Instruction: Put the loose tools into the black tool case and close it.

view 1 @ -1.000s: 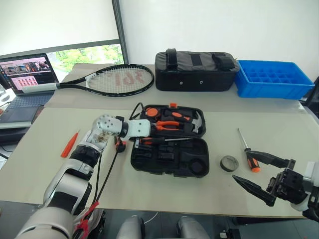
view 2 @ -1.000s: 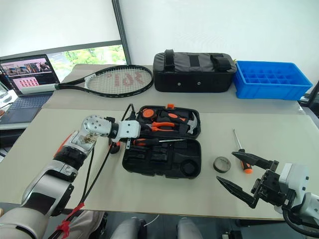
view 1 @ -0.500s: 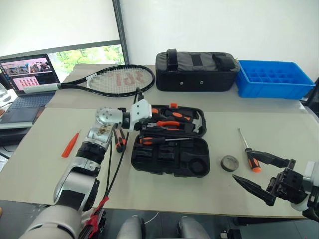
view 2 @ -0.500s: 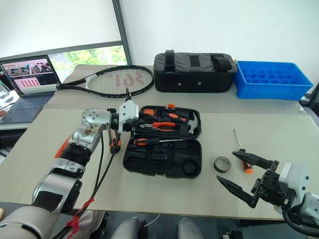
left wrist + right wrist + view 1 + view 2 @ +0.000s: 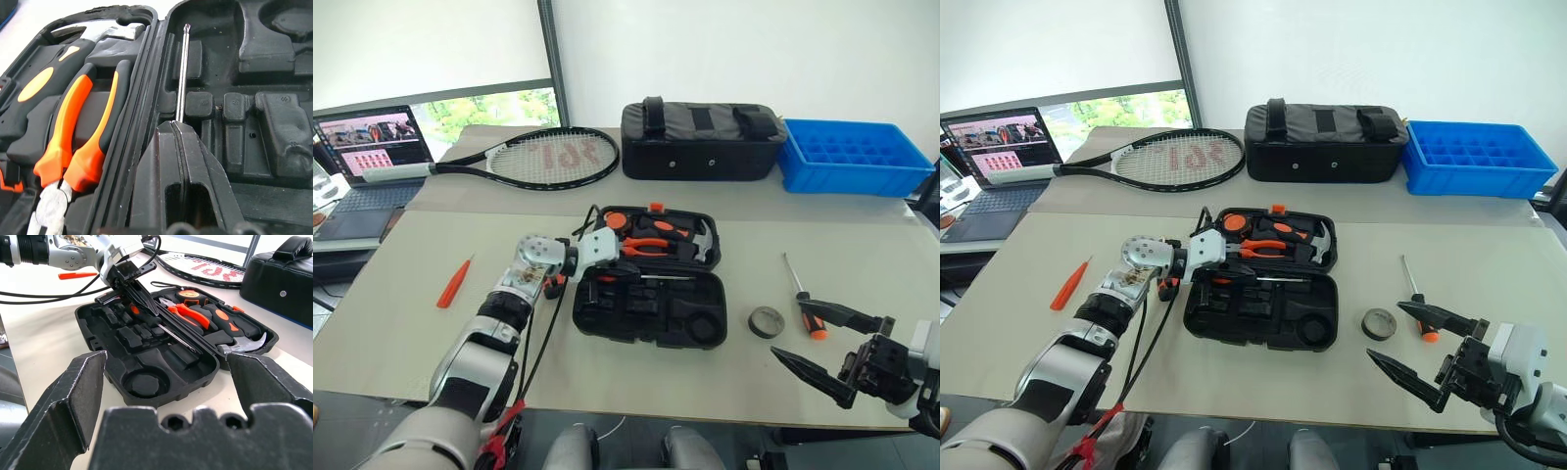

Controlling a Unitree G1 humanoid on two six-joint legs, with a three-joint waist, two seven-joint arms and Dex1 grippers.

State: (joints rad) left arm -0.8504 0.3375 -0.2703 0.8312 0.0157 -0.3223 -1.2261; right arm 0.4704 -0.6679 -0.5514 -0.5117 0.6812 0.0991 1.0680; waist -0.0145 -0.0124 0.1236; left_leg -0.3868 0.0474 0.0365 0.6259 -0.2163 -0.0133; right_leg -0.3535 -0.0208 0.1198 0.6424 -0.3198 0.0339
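The black tool case [image 5: 651, 279] lies open near the middle of the table [image 5: 431, 333], its two halves flat; the half toward the far edge holds orange-handled pliers [image 5: 653, 246], a hammer [image 5: 703, 238] and other orange-black tools, while the half toward the near edge shows mostly bare moulded recesses. One screwdriver [image 5: 182, 73] lies in that near half along the hinge line, its metal shaft running toward the case's right end. The left gripper [image 5: 610, 266] reaches over the left end of the case, and its black fingers [image 5: 188, 166] are pressed together above the handle end of this screwdriver; whether they grip it cannot be told

A second screwdriver [image 5: 800, 298] with an orange-black handle lies loose on the table to the right of the case, handle toward the near edge, beside a small round grey disc [image 5: 765, 321]. A slim all-orange tool [image 5: 454, 281] lies loose near the left edge

The right gripper [image 5: 827, 343] hovers over the near right corner of the table with its fingers spread wide and nothing between them, close to the loose screwdriver's handle

Along the far edge sit a tennis racket [image 5: 543, 157], a black fabric bag [image 5: 703, 140] and a blue plastic tray [image 5: 855, 157]; a laptop [image 5: 362, 157] stands off the far left corner
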